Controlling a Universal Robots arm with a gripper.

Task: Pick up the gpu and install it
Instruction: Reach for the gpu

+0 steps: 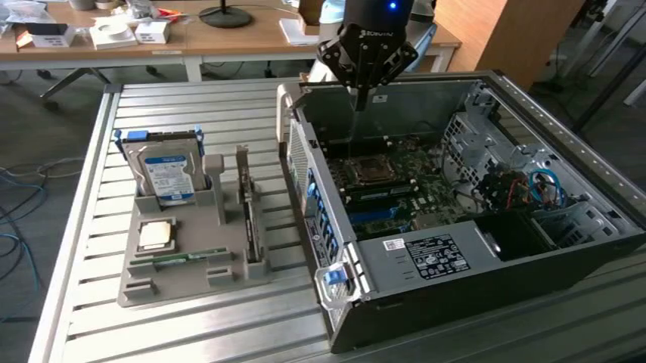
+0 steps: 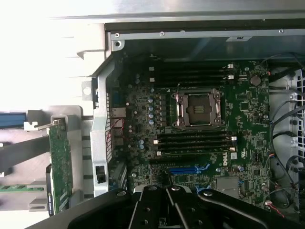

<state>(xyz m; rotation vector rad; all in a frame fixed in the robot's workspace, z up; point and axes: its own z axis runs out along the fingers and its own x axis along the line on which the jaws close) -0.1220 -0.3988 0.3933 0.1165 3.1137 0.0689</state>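
Observation:
The gpu (image 1: 250,208) stands on edge in a slot of the grey holder (image 1: 192,283), to the exterior view's left of the open computer case (image 1: 444,249). In the wrist view the gpu (image 2: 59,164) is a thin green card beside the case wall. My gripper (image 1: 358,91) hangs above the far end of the case, well away from the gpu. Its fingers are shut with nothing between them. Below the gripper (image 2: 166,191) lies the green motherboard (image 2: 190,133) with an empty processor socket (image 2: 198,109) and a blue card slot (image 2: 188,169).
The holder also carries a blue-and-white-labelled hard drive (image 1: 166,174), a processor chip (image 1: 154,234) and a narrow memory strip (image 1: 187,257). The case's metal walls rise around the motherboard, with cables (image 1: 535,189) at the exterior view's right. A cluttered wooden desk (image 1: 202,41) stands behind.

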